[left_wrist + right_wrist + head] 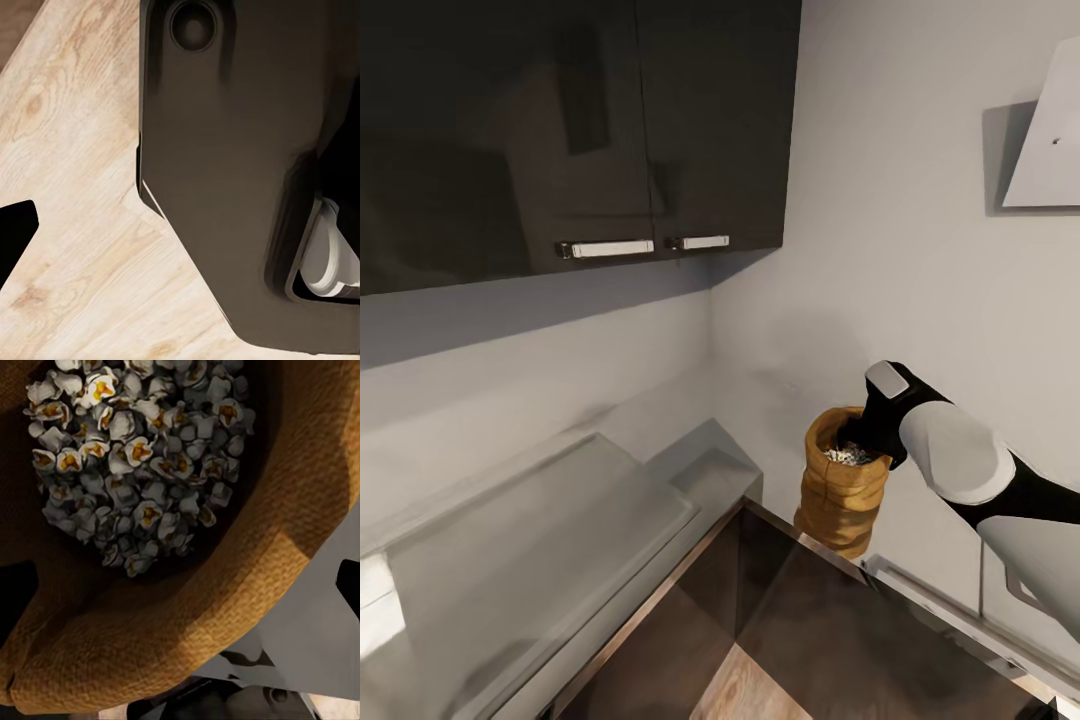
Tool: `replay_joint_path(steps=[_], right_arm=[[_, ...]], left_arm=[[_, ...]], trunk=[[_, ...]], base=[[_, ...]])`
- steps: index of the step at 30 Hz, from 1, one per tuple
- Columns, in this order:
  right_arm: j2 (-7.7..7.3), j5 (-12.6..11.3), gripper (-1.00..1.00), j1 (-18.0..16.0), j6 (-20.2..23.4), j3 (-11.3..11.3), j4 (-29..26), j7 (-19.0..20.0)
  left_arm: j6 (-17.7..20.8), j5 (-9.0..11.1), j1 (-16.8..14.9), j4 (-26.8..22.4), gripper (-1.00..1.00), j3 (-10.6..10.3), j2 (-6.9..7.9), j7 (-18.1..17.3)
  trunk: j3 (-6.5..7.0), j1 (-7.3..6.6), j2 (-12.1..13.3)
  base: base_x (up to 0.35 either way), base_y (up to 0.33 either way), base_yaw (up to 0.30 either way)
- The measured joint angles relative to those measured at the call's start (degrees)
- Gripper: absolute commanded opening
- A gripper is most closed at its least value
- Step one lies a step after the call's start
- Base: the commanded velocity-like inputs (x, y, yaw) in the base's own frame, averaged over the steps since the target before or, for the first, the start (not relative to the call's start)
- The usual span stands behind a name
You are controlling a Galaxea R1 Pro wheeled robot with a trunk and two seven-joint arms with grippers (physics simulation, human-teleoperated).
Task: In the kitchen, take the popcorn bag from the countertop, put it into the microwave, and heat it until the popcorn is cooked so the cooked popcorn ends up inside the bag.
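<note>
Tan popcorn bag (842, 490), rim between right hand (868, 438) fingers, aperture unclear.

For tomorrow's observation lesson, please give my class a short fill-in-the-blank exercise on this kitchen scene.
1. The popcorn bag stands on the grey ____.
2. The right claw reaches into the bag's open ____.
3. The popcorn lies ____ the bag.
4. The cabinets above are ____ in colour.

Missing words: countertop; top; inside; dark
</note>
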Motion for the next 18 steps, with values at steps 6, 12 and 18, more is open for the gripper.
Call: replay_joint_path(steps=[6,12,18], right_arm=[[-0.19,0.0,1.0,0.0,-0.1,0.0,0.0,0.0],[-0.72,0.0,1.0,0.0,-0.1,-0.1,0.1,0.0],[-1.77,0.0,1.0,0.0,-0.1,-0.1,0.0,0.0]], left_arm=[[0.0,0.0,0.0,0.0,1.0,0.0,0.0,0.0],[0.0,0.0,0.0,0.0,1.0,0.0,0.0,0.0],[0.0,0.0,0.0,0.0,1.0,0.0,0.0,0.0]], trunk=[[-0.43,0.0,0.0],[-0.91,0.0,0.0],[-1.39,0.0,0.0]], base=[[0.0,0.0,0.0],[0.0,0.0,0.0],[0.0,0.0,0.0]])
